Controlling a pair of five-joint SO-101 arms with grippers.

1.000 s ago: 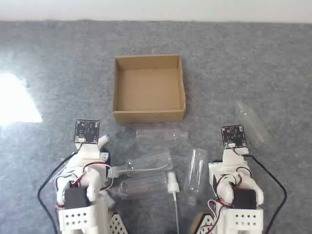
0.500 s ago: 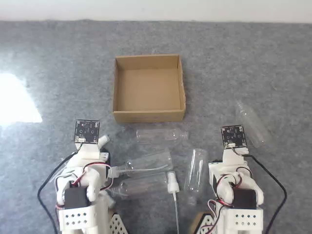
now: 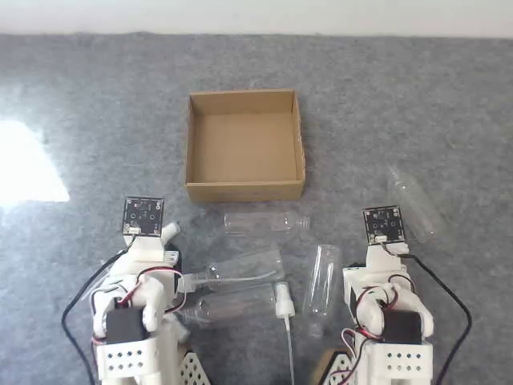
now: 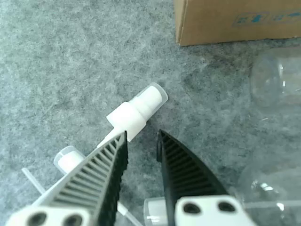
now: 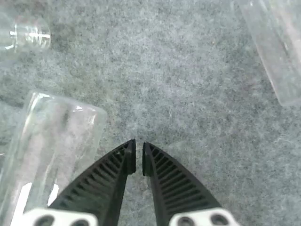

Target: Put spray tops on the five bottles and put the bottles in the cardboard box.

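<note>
The grey worktop point(image 3: 88, 104) carries the cardboard box point(image 3: 244, 191), open side up, beyond both arms. Five clear bottles lie on their sides outside it: one bottle point(image 3: 264, 222) just before the box, two bottles point(image 3: 244, 269) between the arms, a fourth point(image 3: 323, 279) beside the right arm and a fifth point(image 3: 417, 204) beyond it. The left gripper point(image 4: 141, 136) has its fingers slightly apart, with a white spray top point(image 4: 136, 113) at their tips. The right gripper point(image 5: 139, 153) has its fingers nearly together over bare worktop. Another spray top point(image 3: 283, 298) lies between the arms.
</note>
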